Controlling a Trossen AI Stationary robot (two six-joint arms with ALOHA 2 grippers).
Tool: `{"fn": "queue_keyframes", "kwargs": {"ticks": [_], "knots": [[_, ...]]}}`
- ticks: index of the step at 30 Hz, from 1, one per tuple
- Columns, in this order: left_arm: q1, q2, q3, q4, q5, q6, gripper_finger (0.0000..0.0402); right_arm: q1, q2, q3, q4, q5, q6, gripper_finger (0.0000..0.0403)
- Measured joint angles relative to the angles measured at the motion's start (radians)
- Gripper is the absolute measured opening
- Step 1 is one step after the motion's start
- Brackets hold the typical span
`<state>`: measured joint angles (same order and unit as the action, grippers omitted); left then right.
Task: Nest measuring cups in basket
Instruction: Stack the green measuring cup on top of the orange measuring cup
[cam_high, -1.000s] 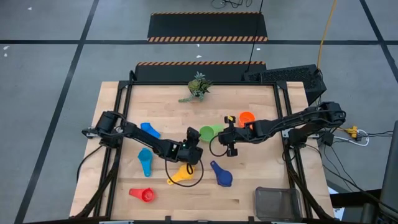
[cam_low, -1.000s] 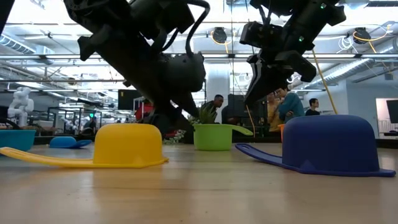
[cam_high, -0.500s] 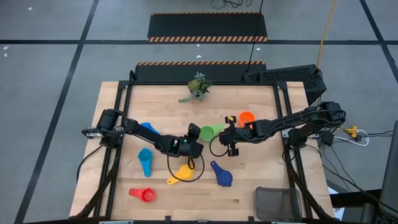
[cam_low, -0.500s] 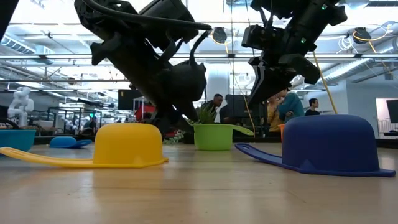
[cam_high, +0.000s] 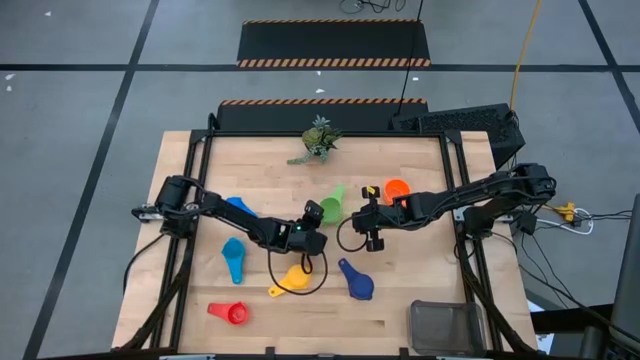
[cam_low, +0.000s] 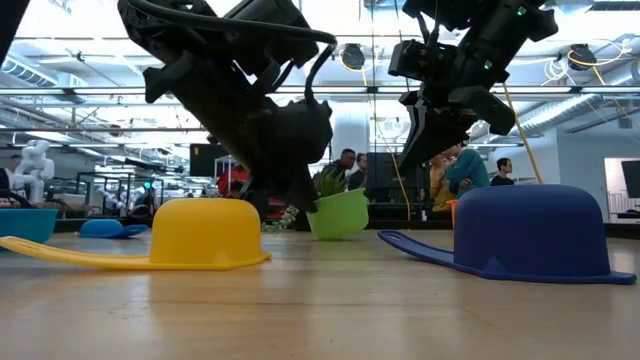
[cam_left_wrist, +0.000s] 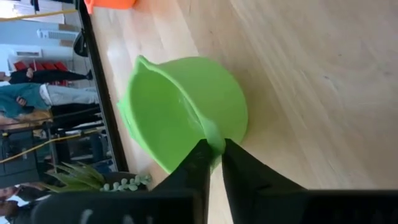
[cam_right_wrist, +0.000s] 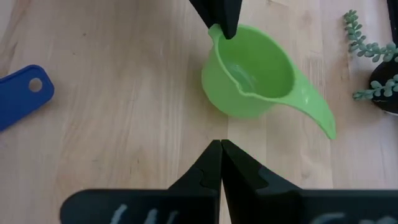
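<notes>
Left end effector (cam_left_wrist: 213, 149): fingers closed on the rim of the green measuring cup (cam_left_wrist: 186, 109), at the side opposite its handle. The cup is tipped up off the wooden surface (cam_high: 400, 280), its bowl opening mostly upward; the low view shows it (cam_low: 338, 214) tilted, and whether it is clear of the wood cannot be told. It is a smooth, glossy round bowl with a long flat handle that tapers to a rounded tip (cam_right_wrist: 314, 109). In the high view it sits near mid-surface (cam_high: 333, 199), between the two end effectors.

Right end effector (cam_right_wrist: 221, 152): fingers pressed together, holding nothing, poised just beside the green cup on its right.

Other cups on the surface:
- orange cup (cam_high: 397, 189), beside the right arm;
- yellow cup (cam_high: 295, 279), bowl down, just in front of the left end effector;
- dark blue cup (cam_high: 357, 282), bowl down, right of the yellow one;
- light blue cup (cam_high: 233, 258), toward the left;
- a second blue cup (cam_high: 240, 208) beside the left arm;
- red cup (cam_high: 231, 313), near the front-left edge.

The basket (cam_high: 447, 325), dark wire mesh, stands at the front-right corner, well apart from every cup.

A small plant sprig (cam_high: 318, 139) stands at the far edge.
</notes>
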<state>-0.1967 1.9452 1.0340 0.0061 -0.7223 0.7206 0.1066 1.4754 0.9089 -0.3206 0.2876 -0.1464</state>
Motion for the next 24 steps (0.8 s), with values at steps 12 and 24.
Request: {"fn": "queue_keyframes", "kwargs": {"ticks": [12, 24], "knots": [[-0.004, -0.001, 0.0, 0.0, 0.004, -0.006, 0.0011, 0.0, 0.0, 0.0, 0.0, -0.001, 0.001, 0.0], [-0.018, -0.038, 0.0, 0.002, 0.065, 0.004, 0.0007, 0.0, 0.0, 0.0, 0.001, -0.001, -0.016, 0.0]]}}
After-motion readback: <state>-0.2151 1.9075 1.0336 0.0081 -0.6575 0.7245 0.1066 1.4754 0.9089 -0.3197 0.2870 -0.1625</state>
